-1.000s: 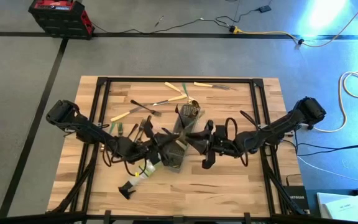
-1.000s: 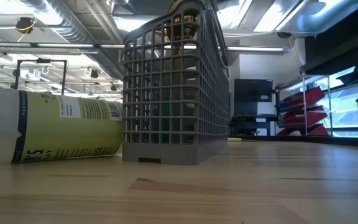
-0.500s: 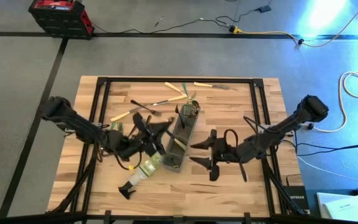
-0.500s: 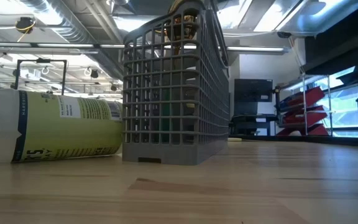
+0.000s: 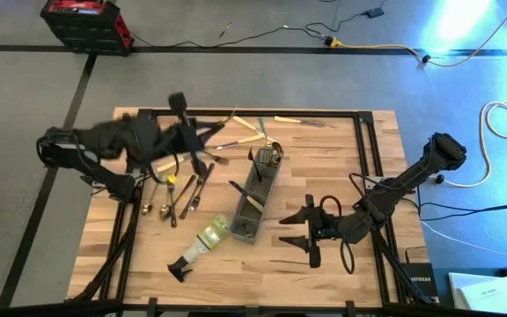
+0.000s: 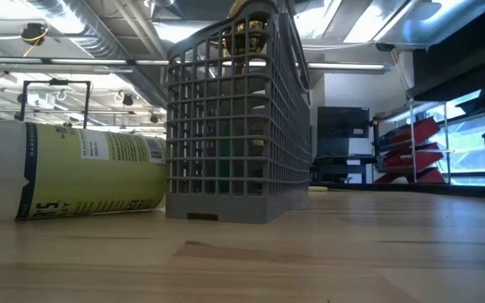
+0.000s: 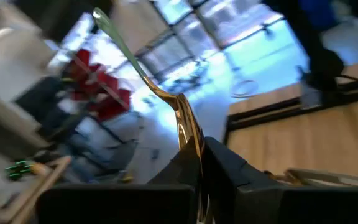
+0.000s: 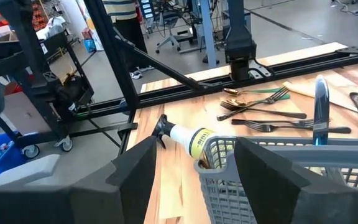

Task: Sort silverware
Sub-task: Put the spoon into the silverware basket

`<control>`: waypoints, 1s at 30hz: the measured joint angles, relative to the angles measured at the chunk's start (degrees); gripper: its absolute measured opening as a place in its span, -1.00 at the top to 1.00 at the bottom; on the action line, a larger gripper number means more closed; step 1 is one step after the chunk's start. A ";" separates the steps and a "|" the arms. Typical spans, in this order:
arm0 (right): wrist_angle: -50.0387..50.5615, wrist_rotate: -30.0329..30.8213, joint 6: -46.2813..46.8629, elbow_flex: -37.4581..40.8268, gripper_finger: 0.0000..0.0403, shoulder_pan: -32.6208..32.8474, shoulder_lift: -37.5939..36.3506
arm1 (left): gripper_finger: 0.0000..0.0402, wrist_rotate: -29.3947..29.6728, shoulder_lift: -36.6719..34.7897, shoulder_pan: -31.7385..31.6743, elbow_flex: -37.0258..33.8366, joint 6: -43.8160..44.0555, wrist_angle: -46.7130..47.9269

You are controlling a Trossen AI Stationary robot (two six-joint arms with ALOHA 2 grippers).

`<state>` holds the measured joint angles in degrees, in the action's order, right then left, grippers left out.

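My left gripper is raised over the table's far left part, shut on a gold piece of silverware. More silverware lies flat on the table's left side, and a few cream-handled pieces lie near the far edge. The grey mesh caddy stands mid-table with pieces upright in it. My right gripper is open beside the caddy's near right side, its fingers level and pointing at the caddy, touching nothing. My left gripper pinches the gold piece between its two fingers at its wider part. The slim end sticks out well past the fingertips. The piece is lifted clear of the table, and the fingers lie roughly level.
A spray bottle lies on its side by the caddy's near left corner, its nozzle toward the near edge. A black frame runs round the table top. Bare wood spreads along the near edge.
My left gripper has risen from beside the caddy and swung toward the table's far left, staying shut on the gold piece and carrying it up. My right gripper has opened and backed away from the caddy toward the near right.
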<state>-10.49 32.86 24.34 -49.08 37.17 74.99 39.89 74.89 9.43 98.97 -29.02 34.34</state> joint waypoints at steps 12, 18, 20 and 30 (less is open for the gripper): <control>0.01 -0.24 0.07 0.00 0.01 -0.04 0.01 | 1.00 -23.62 15.68 -16.35 33.89 9.08 29.00; 0.04 -0.98 0.07 0.00 0.01 -0.04 0.03 | 1.00 -33.87 22.52 -19.88 35.86 13.67 37.06; 0.07 -1.46 0.07 0.00 0.01 -0.04 0.03 | 1.00 -34.24 24.67 -20.60 35.79 15.43 40.64; 0.17 -0.84 0.87 0.00 0.01 -0.07 0.05 | 1.00 -47.22 30.10 -25.64 35.70 26.16 55.63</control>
<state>-10.32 32.02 25.21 -49.08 37.10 75.05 -7.34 104.99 -16.21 134.67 -2.86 89.97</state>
